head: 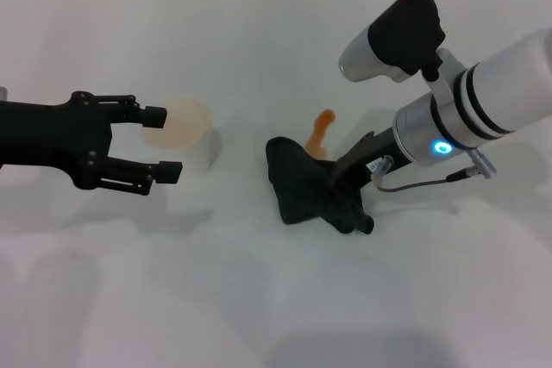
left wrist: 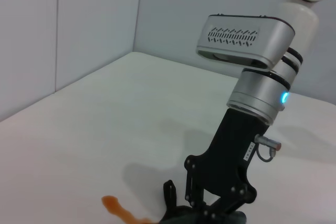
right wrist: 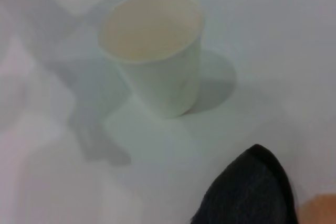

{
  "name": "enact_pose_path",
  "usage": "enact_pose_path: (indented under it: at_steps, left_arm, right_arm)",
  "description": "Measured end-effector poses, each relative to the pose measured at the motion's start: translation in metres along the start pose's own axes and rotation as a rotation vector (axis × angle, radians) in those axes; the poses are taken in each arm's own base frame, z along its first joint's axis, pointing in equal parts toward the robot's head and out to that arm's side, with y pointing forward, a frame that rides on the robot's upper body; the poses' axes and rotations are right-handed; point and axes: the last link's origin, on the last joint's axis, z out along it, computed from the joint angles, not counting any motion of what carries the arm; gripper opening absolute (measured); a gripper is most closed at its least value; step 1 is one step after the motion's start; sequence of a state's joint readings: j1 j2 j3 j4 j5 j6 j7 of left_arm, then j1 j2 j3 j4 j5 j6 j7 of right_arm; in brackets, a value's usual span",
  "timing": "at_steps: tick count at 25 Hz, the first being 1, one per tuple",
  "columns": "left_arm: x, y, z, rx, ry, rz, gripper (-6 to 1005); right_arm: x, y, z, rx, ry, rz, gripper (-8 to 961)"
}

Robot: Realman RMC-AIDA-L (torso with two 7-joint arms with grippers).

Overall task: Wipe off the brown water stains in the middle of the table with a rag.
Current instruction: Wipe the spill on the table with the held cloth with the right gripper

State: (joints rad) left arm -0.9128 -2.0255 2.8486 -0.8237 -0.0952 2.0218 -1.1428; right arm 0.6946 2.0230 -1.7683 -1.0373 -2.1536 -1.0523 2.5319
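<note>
Nearest the front edge of the counter (head: 259, 316): bare white surface, nothing resting on it

Mid-counter, rag (head: 306, 185): dark black-green cloth, crumpled in irregular folds, lying flat on the surface. Right gripper (head: 349, 185) lowered onto the right part of the rag, gripping the cloth; fingers clenched. Left wrist view confirms the black gripper body planted in the cloth

Just behind the rag, toward the far edge: brown water stains (head: 320, 133), a thin orange-brown translucent streak, one end reaching the rag's rear edge, the other end rounded and brighter. Streak intact and clearly visible; rag covering only its near end at most

Progress, judged: rag secured, wiping not yet effective; most of the stain left to clear. Remaining: sweep of the rag toward the far edge across the full streak

Left side of the counter: white paper cup (head: 183, 134) upright, apparently empty with a faint tint inside. Left gripper (head: 162, 142) hanging released, fingers spread above and left of the cup, idle
</note>
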Motion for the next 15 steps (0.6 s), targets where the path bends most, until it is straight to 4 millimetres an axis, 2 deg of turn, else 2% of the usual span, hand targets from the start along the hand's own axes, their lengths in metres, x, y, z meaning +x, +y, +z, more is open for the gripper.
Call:
enact_pose_path:
  at_steps: [15]
  left_arm:
    - [-0.002, 0.001, -0.001, 0.004, -0.001, -0.004, 888]
  right_arm:
    - [-0.003, -0.019, 0.0, 0.072, -0.059, 0.038, 69]
